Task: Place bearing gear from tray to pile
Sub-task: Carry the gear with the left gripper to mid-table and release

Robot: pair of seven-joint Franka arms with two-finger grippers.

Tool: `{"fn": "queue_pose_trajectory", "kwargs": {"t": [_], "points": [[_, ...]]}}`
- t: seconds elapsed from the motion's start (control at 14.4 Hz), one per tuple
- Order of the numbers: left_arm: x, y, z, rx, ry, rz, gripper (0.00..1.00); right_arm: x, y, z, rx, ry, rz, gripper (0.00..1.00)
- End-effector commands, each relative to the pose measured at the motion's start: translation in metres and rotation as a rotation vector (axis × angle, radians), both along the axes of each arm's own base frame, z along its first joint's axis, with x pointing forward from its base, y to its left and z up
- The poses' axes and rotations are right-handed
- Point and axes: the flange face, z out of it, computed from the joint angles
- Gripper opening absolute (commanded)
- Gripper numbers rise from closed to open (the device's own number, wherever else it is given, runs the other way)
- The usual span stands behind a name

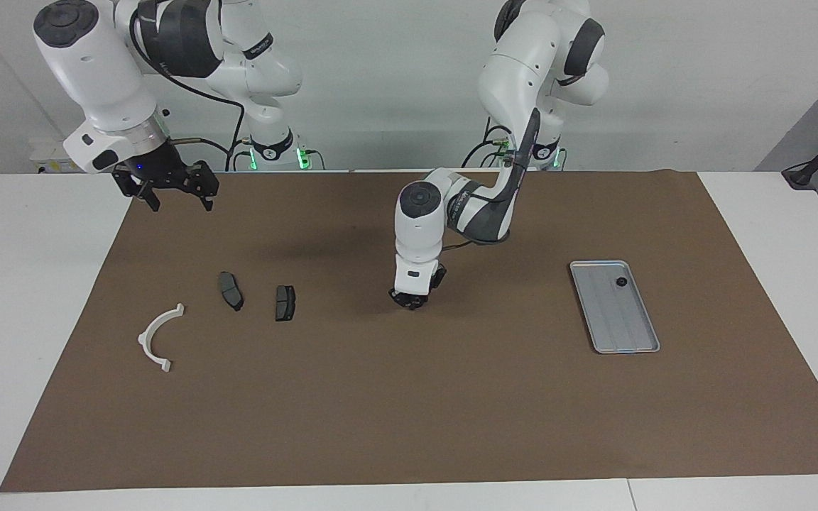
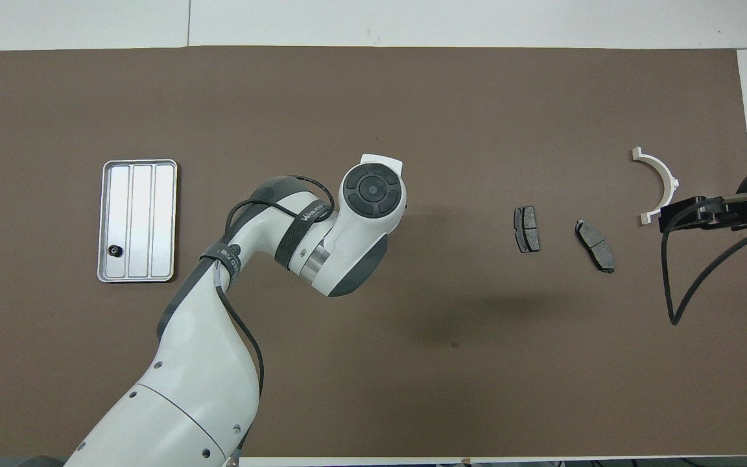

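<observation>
**Bearing gear (image 1: 621,282) lies in the tray; the move to the pile is not done**

Start at the right arm's end of the table. There the right gripper (image 1: 180,201) hangs over the edge of the brown mat (image 1: 409,419) with its jaws wide apart and nothing in them; this arm waits.

Next comes the pile (image 2: 595,246): a white semicircular bracket (image 1: 145,339), then two dark brake-pad-shaped plates (image 1: 231,291) (image 1: 285,302) side by side toward the middle. You see no gear among them, so nothing has been delivered.

At mid-table the left gripper (image 1: 409,301) is down low over bare mat, between the pile and the tray and well apart from both. Its jaws are partly apart, but you cannot tell whether they carry anything.

At the left arm's end sits the silver ridged tray (image 1: 618,323). One small dark round gear rests in the corner of it nearer the robots, untouched.

By my judgement, the pick, the carry and the set-down beside the plates are all left for that gear.
</observation>
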Motion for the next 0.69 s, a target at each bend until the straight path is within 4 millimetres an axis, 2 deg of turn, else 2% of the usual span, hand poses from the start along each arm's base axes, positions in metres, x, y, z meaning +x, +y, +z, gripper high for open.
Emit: {"fn": "queue_pose_trajectory", "kwargs": {"t": [0.0,0.07,0.21,0.35,0.42,0.49,0.56,0.62], "points": [[-0.002,0.003,-0.005,0.034,-0.013,0.035,0.28,-0.006,-0.003,0.001,0.014,-0.026,0.011,1.0],[-0.001,0.005,-0.005,0.035,-0.014,0.059,0.44,-0.006,-0.004,0.001,0.016,-0.026,0.008,1.0],[0.002,0.009,-0.003,0.045,-0.007,0.07,1.0,-0.004,-0.004,0.001,0.014,-0.037,0.01,1.0],[0.007,0.017,0.005,0.061,0.002,0.082,1.0,-0.003,-0.003,0.001,0.014,-0.043,0.012,1.0],[0.008,0.022,0.022,0.053,-0.011,0.085,1.0,-0.002,-0.003,-0.001,0.014,-0.04,0.012,1.0],[0.016,0.039,0.043,0.051,-0.016,0.107,1.0,-0.001,-0.001,-0.003,0.014,-0.037,0.013,1.0],[0.024,0.055,0.056,0.06,-0.007,0.129,1.0,0.0,-0.002,-0.004,0.015,-0.035,0.013,1.0],[0.025,0.064,0.072,0.058,-0.011,0.123,1.0,0.001,-0.002,-0.006,0.015,-0.032,0.013,1.0]]}}
